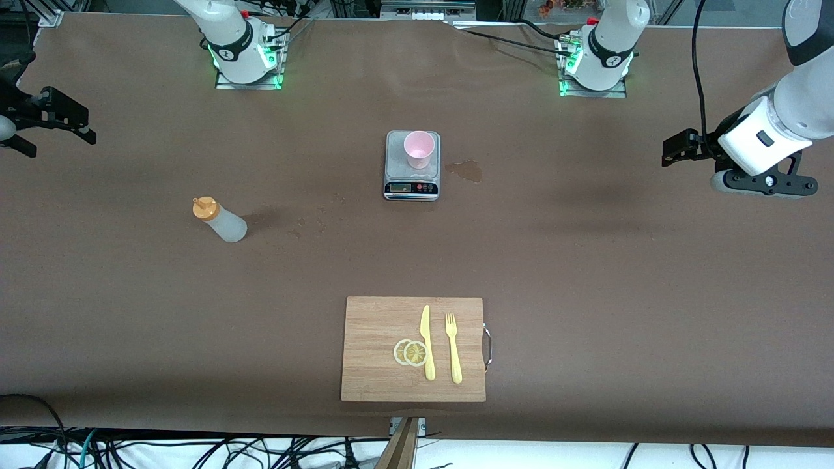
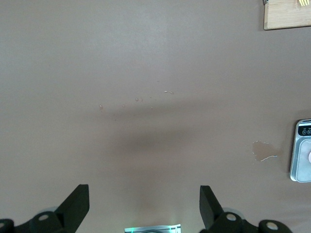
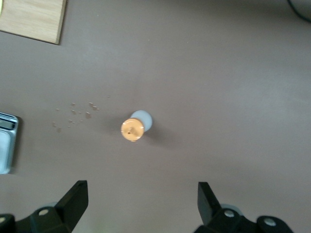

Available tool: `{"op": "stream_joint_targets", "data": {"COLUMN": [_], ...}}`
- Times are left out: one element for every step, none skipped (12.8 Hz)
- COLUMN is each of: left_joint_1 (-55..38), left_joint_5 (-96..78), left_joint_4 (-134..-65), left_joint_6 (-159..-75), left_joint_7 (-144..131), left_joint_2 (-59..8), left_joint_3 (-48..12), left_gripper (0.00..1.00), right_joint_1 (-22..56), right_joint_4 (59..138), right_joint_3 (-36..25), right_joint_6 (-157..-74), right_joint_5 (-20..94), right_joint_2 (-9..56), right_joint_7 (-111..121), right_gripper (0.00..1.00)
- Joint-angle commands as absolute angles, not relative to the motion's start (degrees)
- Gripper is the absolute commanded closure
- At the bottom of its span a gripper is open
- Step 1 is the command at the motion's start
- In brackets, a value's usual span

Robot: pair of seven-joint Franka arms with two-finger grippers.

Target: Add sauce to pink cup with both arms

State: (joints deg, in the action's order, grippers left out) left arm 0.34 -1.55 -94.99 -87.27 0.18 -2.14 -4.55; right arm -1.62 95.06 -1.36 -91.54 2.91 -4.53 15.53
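The sauce bottle (image 1: 220, 220), translucent whitish with an orange nozzle cap, stands on the table toward the right arm's end; in the right wrist view it (image 3: 133, 127) is seen from above. The pink cup (image 1: 418, 149) stands upright on a small scale (image 1: 412, 187) in the middle of the table. My right gripper (image 1: 58, 133) hangs open and empty in the air near the table's end, apart from the bottle (image 3: 141, 185). My left gripper (image 1: 671, 151) hangs open and empty over bare table at the left arm's end (image 2: 144, 189).
A wooden cutting board (image 1: 378, 352) lies nearer to the front camera than the scale, with two lemon slices (image 1: 410, 352), a yellow knife (image 1: 427, 342) and a yellow fork (image 1: 453, 348). A wet stain (image 1: 466, 170) lies beside the scale.
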Motion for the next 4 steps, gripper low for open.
{"op": "stream_joint_targets", "data": {"left_joint_1": [0.26, 0.26, 0.26, 0.26], "left_joint_5": [-1.58, -1.50, -1.41, -1.23], "left_joint_4": [-95.80, -95.80, -95.80, -95.71], "left_joint_6": [-86.84, -86.84, -86.84, -86.84], "left_joint_7": [1.05, 1.14, 1.14, 1.23], "left_joint_2": [-0.97, -0.97, -0.97, -0.97], "left_joint_3": [-4.40, -4.48, -4.48, -4.40], "left_gripper": [0.00, 0.00, 0.00, 0.00], "right_joint_1": [-1.76, -1.84, -1.76, -1.76], "right_joint_4": [94.31, 93.87, 93.78, 93.78], "right_joint_3": [-1.14, -1.14, -1.14, -1.14], "right_joint_6": [-89.39, -89.30, -89.30, -89.04], "right_joint_5": [4.40, 4.48, 4.48, 4.48], "right_joint_2": [-5.54, -5.54, -5.54, -5.54], "right_joint_7": [13.97, 13.97, 13.97, 14.06], "right_gripper": [0.00, 0.00, 0.00, 0.00]}}
